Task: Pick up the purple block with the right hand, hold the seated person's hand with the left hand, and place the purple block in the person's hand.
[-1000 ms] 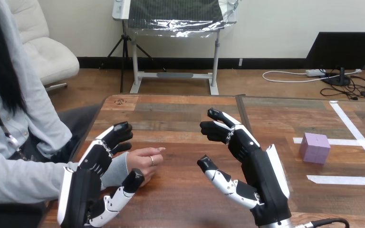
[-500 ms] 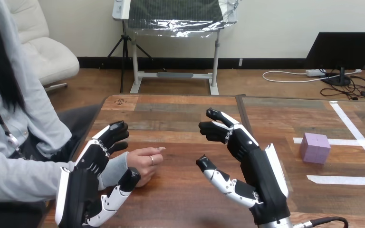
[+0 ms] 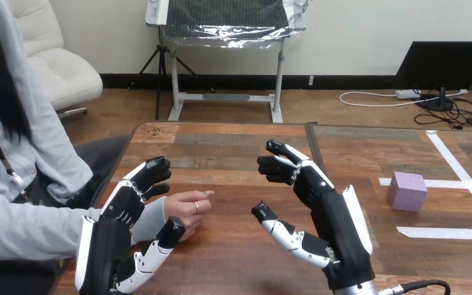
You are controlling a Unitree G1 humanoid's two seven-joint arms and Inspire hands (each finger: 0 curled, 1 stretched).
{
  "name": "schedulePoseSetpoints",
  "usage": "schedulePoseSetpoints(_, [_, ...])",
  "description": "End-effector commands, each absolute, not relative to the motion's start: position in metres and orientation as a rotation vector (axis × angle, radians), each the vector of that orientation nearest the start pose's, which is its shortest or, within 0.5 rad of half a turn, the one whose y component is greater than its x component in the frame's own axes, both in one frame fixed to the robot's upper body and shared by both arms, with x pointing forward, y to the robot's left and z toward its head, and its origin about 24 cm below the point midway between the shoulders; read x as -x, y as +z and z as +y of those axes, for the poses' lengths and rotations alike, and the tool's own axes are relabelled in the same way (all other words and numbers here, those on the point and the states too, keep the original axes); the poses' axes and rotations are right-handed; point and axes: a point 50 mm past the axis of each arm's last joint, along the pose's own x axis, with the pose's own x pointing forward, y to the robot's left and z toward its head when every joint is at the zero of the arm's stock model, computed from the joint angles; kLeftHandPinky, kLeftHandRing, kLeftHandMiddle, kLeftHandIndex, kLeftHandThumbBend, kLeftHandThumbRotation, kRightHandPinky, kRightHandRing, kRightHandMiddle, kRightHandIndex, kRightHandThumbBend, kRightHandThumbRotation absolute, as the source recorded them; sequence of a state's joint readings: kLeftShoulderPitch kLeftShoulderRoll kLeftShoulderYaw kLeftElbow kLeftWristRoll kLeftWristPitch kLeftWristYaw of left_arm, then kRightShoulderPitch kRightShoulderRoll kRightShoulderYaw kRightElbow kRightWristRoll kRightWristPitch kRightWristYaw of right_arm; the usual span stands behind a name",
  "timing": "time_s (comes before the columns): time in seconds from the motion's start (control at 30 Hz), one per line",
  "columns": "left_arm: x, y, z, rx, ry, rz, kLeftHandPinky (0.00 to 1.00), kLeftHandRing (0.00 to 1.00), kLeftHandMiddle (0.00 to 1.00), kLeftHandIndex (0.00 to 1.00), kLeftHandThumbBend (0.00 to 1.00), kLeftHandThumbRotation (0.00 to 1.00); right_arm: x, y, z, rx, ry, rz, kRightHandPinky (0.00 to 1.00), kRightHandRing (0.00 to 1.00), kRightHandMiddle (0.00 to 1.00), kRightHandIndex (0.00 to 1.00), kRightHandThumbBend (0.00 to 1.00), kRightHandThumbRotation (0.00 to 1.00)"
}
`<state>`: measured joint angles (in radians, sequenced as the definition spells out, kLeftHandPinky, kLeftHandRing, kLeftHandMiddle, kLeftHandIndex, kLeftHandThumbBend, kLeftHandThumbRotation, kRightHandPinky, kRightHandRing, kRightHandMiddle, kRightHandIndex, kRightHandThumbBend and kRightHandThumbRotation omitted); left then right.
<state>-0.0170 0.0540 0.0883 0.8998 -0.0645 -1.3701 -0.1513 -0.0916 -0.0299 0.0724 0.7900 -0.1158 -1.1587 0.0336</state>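
The purple block [image 3: 407,191] stands on the table at the right, on a white tape line. My right hand [image 3: 335,224] hovers over the table's middle, well left of the block, open with relaxed fingers and nothing in it. The person's hand [image 3: 187,209] rests on the table at the left with its fingers loosely curled. My left hand [image 3: 114,236] is well above their wrist and open. In my view its fingers [image 3: 147,175] reach along the far side of the grey sleeve and its thumb [image 3: 167,235] shows at the near side. The wrist lies on the table below them, with no closed grip that I can see.
White tape strips [image 3: 445,233] mark out a zone at the table's right around the block. A dark seam [image 3: 314,153] runs front to back down the table [image 3: 221,147]. The person sits close at the left edge.
Hardly anything. My left hand swayed slightly left and came back. My right hand's thumb sank a little. The block and the person's hand have stayed put.
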Motion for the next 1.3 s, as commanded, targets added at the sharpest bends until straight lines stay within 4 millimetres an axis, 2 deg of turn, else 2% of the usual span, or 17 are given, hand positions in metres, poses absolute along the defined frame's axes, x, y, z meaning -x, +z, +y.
schedulePoseSetpoints(0.0, [-0.205, -0.002, 0.167, -0.063, -0.05, -0.562, 0.72, 0.78, 0.8, 0.78, 0.74, 0.57, -0.245, 0.022, -0.126, 0.09, 0.212, -0.559, 0.77, 0.77, 0.79, 0.84, 0.54, 0.13])
schedulePoseSetpoints(0.47, [-0.207, -0.002, 0.165, -0.051, -0.067, -0.56, 0.73, 0.79, 0.8, 0.79, 0.73, 0.56, -0.265, 0.033, -0.145, 0.067, 0.121, -0.562, 0.81, 0.8, 0.81, 0.85, 0.6, 0.06])
schedulePoseSetpoints(0.77, [-0.207, -0.002, 0.166, -0.051, -0.067, -0.563, 0.73, 0.78, 0.79, 0.78, 0.74, 0.56, -0.281, 0.045, -0.16, 0.047, 0.047, -0.558, 0.79, 0.79, 0.8, 0.83, 0.6, 0.01])
schedulePoseSetpoints(0.87, [-0.207, -0.002, 0.166, -0.051, -0.067, -0.564, 0.73, 0.78, 0.79, 0.78, 0.74, 0.56, -0.287, 0.049, -0.166, 0.046, 0.012, -0.555, 0.75, 0.77, 0.79, 0.81, 0.62, 0.02])
schedulePoseSetpoints(1.0, [-0.207, -0.002, 0.166, -0.05, -0.069, -0.564, 0.72, 0.78, 0.79, 0.78, 0.74, 0.56, -0.294, 0.055, -0.172, 0.041, -0.023, -0.553, 0.7, 0.74, 0.77, 0.79, 0.68, 0.09])
schedulePoseSetpoints(1.17, [-0.207, -0.002, 0.166, -0.05, -0.068, -0.565, 0.72, 0.78, 0.79, 0.78, 0.74, 0.56, -0.302, 0.062, -0.179, 0.042, -0.06, -0.556, 0.68, 0.74, 0.76, 0.78, 0.73, 0.15])
schedulePoseSetpoints(1.27, [-0.207, -0.002, 0.167, -0.049, -0.068, -0.565, 0.73, 0.78, 0.8, 0.78, 0.74, 0.56, -0.306, 0.066, -0.183, 0.047, -0.078, -0.558, 0.68, 0.74, 0.77, 0.78, 0.74, 0.16])
